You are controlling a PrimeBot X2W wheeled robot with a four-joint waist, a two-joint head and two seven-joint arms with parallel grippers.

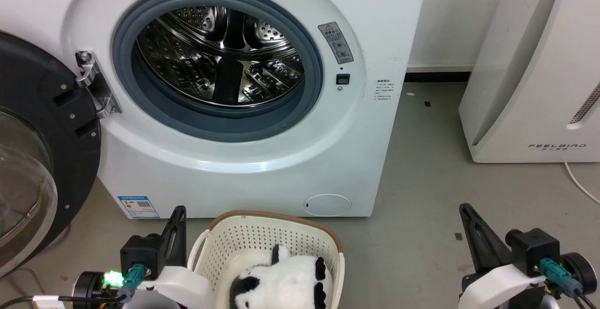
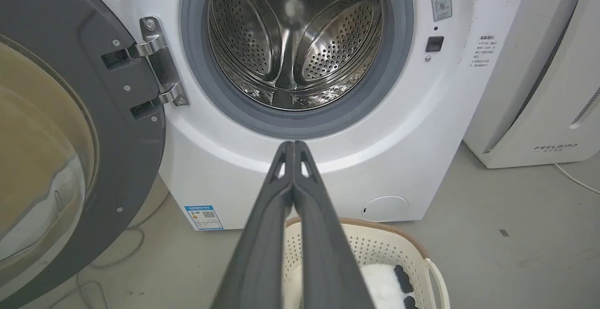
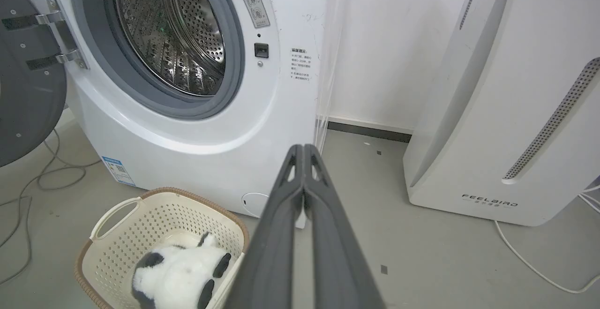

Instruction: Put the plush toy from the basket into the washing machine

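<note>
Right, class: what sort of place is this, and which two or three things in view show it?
Probably a laundry corner, perhaps in a test room: a front-loading washing machine with its door open, a perforated basket on the grey floor before it, and a white FEELBIRD appliance beside it.

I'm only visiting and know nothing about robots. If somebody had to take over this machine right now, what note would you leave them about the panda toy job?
Left gripper: jaws shut, empty, near the left side of the basket.
Right gripper: jaws shut, empty, above the floor to the basket's right.
Plush toy: lying in the basket, which stands on the floor in front of the washing machine.
Door: swung open. The drum looks empty.
Done: nothing yet; the toy is not held.
Left: open the jaws, grasp the toy, lift it out, put it in the drum.
</note>
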